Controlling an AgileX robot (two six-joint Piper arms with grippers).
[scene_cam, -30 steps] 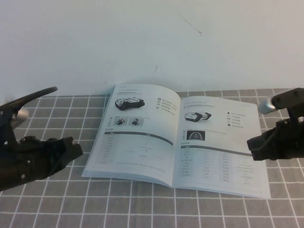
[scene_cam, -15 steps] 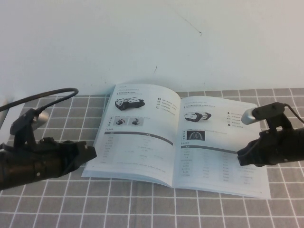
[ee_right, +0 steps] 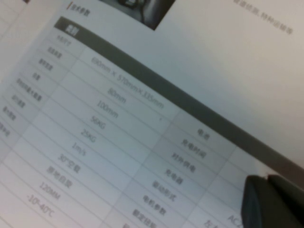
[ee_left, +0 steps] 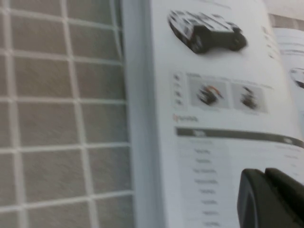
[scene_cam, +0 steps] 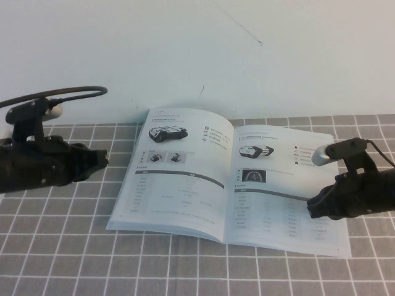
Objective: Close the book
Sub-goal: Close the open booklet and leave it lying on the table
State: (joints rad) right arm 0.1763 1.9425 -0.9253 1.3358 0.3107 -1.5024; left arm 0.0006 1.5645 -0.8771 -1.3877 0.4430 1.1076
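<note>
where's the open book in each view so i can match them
High view: book lies open mid-table; left gripper off its left edge, right gripper over its right half.
Left wrist view: left page beside the grid mat, behind the left gripper.
Right wrist view: right page fills it.
Shared landmark: dark header bar on each page.
</note>
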